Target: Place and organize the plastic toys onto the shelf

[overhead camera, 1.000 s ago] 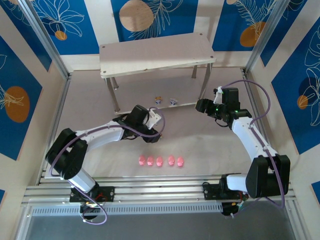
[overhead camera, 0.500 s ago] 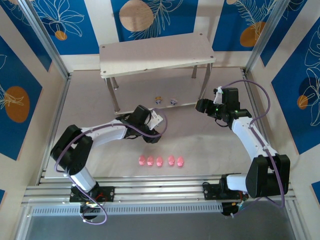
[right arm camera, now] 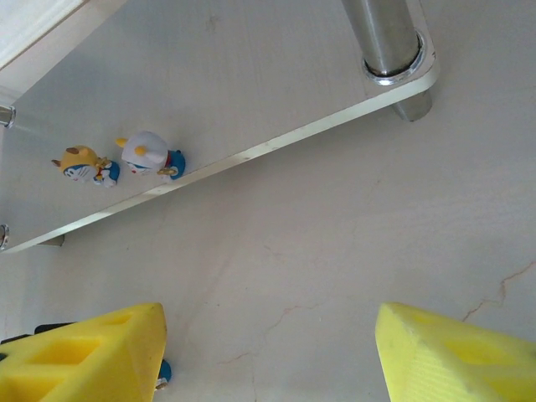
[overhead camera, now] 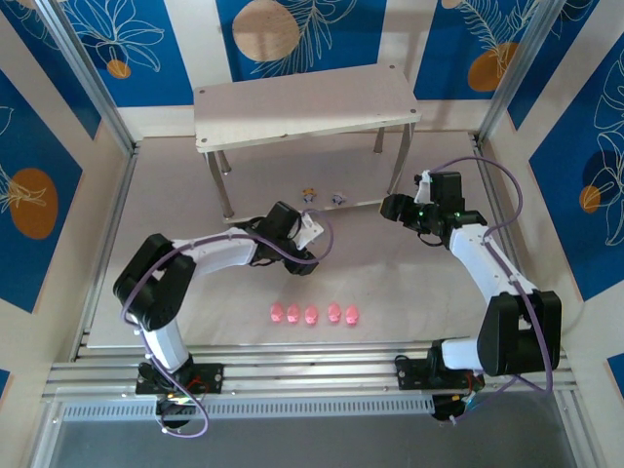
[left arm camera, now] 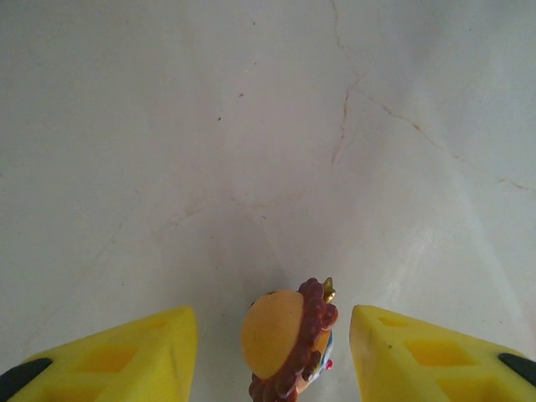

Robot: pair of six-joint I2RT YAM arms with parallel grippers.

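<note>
Between the spread yellow fingers (left arm camera: 126,356) of my left gripper (left arm camera: 272,335) stands a figurine (left arm camera: 285,339) with an orange face and brown mane, a gap on each side. This open gripper (overhead camera: 307,252) hovers low over the table in front of the shelf (overhead camera: 302,105). Two more figurines, orange-topped (right arm camera: 86,163) and white-and-blue (right arm camera: 151,155), stand on the shelf's lower board (right arm camera: 251,84). Several pink pigs (overhead camera: 312,315) sit in a row near the front. My right gripper (right arm camera: 268,352) is open and empty by the shelf's right front leg (right arm camera: 385,33).
The shelf's pale top board is bare. Blue-patterned walls and metal posts (overhead camera: 102,97) close in the table on three sides. A small blue bit (right arm camera: 163,371) peeks out beside my right gripper's left finger.
My left gripper has shifted a little right and toward the shelf, and its elbow has swung inward. The right arm has barely moved. The pigs and shelf figurines are unmoved.
</note>
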